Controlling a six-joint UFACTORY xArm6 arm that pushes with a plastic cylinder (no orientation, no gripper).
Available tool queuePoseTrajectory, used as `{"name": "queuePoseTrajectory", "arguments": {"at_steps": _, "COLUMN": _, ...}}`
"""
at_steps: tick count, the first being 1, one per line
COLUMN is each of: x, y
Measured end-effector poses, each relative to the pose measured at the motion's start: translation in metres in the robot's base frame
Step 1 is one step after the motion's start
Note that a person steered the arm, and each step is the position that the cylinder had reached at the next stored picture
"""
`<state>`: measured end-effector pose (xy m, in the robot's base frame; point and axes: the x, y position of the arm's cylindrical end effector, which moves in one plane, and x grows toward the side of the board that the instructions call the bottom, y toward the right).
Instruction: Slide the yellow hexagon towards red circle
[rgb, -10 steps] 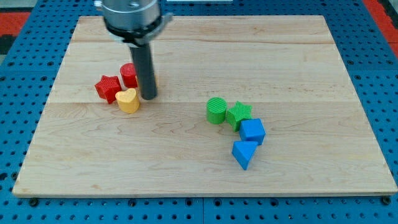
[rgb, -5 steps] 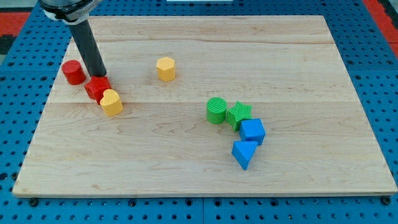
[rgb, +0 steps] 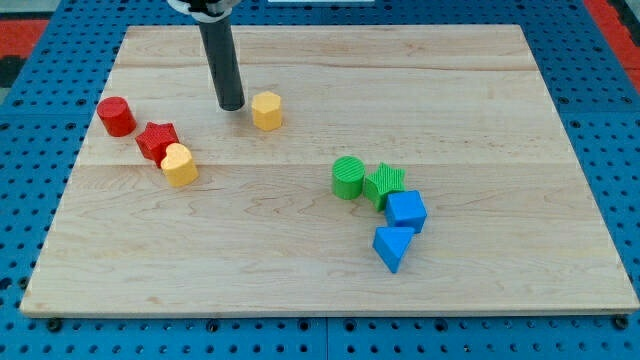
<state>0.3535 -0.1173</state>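
Rod and board fill the scene: my tip (rgb: 231, 106) rests on the wooden board (rgb: 480, 90), just beside the yellow hexagon (rgb: 266, 110), at about nine o'clock from it, with a thin gap that may or may not be contact; I cannot tell which. No pincer exists on this arm, only the straight dark rod, so nothing is held.

From the hexagon, the red circle (rgb: 116, 116) lies well apart at nine o'clock, near the board's left edge. At about four o'clock from that circle sits the red star (rgb: 157, 140), and touching the star at its four o'clock is a yellow heart-like block (rgb: 180, 165).

Well apart from the hexagon, at about four o'clock, a second cluster gathers: the green cylinder (rgb: 348, 177) touches the green star-shaped block (rgb: 384, 185) at its three o'clock; the blue cube (rgb: 406, 211) sits at five o'clock from that, and the blue triangle (rgb: 392, 247) lies just below the cube at six o'clock.
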Motion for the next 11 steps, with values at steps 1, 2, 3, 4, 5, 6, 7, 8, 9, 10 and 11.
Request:
{"name": "queuePoseTrajectory", "arguments": {"at_steps": 1, "x": -0.005, "y": -0.006}}
{"name": "queuePoseTrajectory", "arguments": {"at_steps": 2, "x": -0.035, "y": 0.038}}
{"name": "queuePoseTrajectory", "arguments": {"at_steps": 3, "x": -0.028, "y": 0.127}}
{"name": "queuePoseTrajectory", "arguments": {"at_steps": 4, "x": 0.001, "y": 0.085}}
{"name": "queuePoseTrajectory", "arguments": {"at_steps": 5, "x": 0.006, "y": 0.005}}
{"name": "queuePoseTrajectory", "arguments": {"at_steps": 6, "x": 0.008, "y": 0.029}}
{"name": "queuePoseTrajectory", "arguments": {"at_steps": 7, "x": 0.008, "y": 0.098}}
{"name": "queuePoseTrajectory", "arguments": {"at_steps": 8, "x": 0.024, "y": 0.053}}
{"name": "queuePoseTrajectory", "arguments": {"at_steps": 9, "x": 0.024, "y": -0.027}}
{"name": "queuePoseTrajectory", "arguments": {"at_steps": 10, "x": 0.024, "y": -0.024}}
{"name": "queuePoseTrajectory", "arguments": {"at_steps": 11, "x": 0.057, "y": 0.006}}
